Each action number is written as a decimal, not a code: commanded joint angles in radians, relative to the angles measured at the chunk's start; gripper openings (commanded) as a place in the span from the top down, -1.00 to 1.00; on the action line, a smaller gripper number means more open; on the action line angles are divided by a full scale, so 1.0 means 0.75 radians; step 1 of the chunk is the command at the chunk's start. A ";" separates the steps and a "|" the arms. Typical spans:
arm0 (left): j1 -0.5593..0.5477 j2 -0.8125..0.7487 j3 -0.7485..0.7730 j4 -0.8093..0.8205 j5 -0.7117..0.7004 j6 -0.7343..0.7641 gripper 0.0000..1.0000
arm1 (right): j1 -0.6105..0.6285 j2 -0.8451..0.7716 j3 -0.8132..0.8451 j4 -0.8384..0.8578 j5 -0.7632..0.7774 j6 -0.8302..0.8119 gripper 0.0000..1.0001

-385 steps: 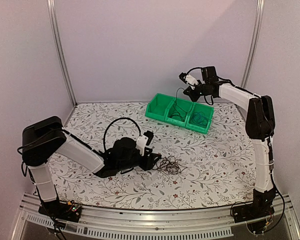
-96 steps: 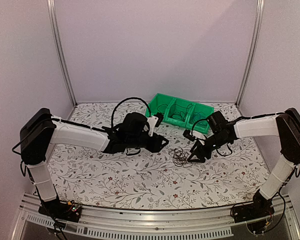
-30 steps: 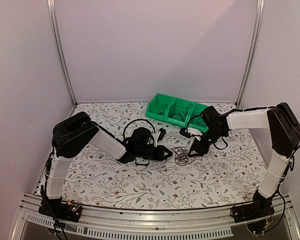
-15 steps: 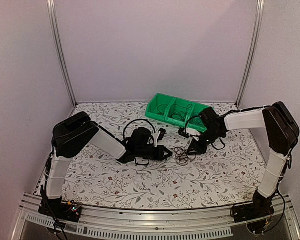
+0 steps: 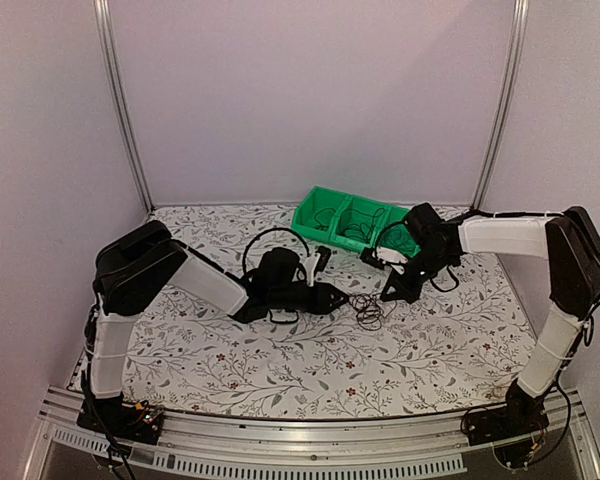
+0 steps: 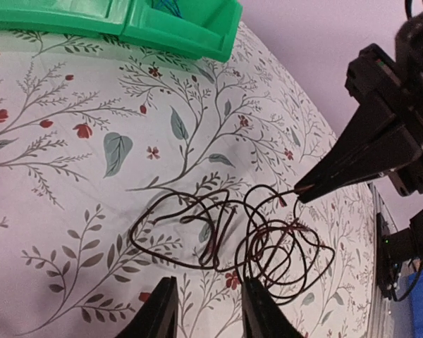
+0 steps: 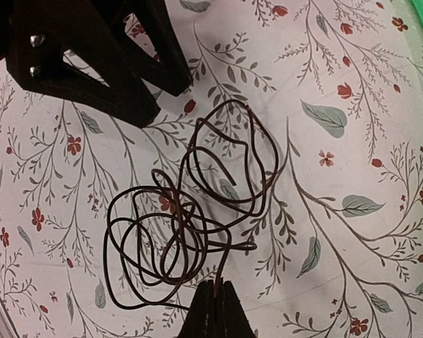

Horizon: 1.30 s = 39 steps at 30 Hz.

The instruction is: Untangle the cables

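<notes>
A thin, flexible dark brown cable (image 6: 233,236), gathered in loose curly loops, is seen lying flat on the floral-patterned tabletop (image 5: 280,370), between the 2 hands. The left hand (image 6: 208,313) is held low over the tabletop and is released: its 2 dark fingers (image 6: 157,310) are set apart, and nothing is held between them. The nearest loops of the cable are found just ahead of those fingers, not touching them. The right hand (image 7: 215,306) is clenched, its dark fingers pressed together into 1 narrow point. A strand of the dark brown cable is pinched at that tip, on the side of the tangle far from the left hand. In the right wrist view, the denser coil is seen just ahead and to the left of the tip, with a looser loop beyond it, near the left hand. A green plastic bin with 3 compartments (image 5: 320,210) is placed beyond both hands, well apart from the tangle. Thin dark wires are seen in it, and a blue-teal strand (image 6: 166,5) is glimpsed in 1 compartment.
</notes>
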 commanded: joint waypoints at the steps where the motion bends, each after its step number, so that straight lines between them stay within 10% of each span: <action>1: -0.020 -0.049 0.022 0.122 -0.013 0.039 0.29 | 0.013 -0.105 0.104 -0.097 -0.090 0.011 1.00; 12: -0.080 0.263 0.409 0.146 0.091 0.025 0.20 | 0.020 -0.196 0.377 -0.230 -0.192 0.031 1.00; 24: -0.086 0.393 0.465 0.173 0.130 0.001 0.99 | -0.003 -0.314 0.834 -0.253 -0.321 -0.009 1.00; 39: -0.084 0.371 0.386 0.129 0.116 0.000 0.86 | -0.174 -0.214 1.526 -0.272 -0.445 0.037 1.00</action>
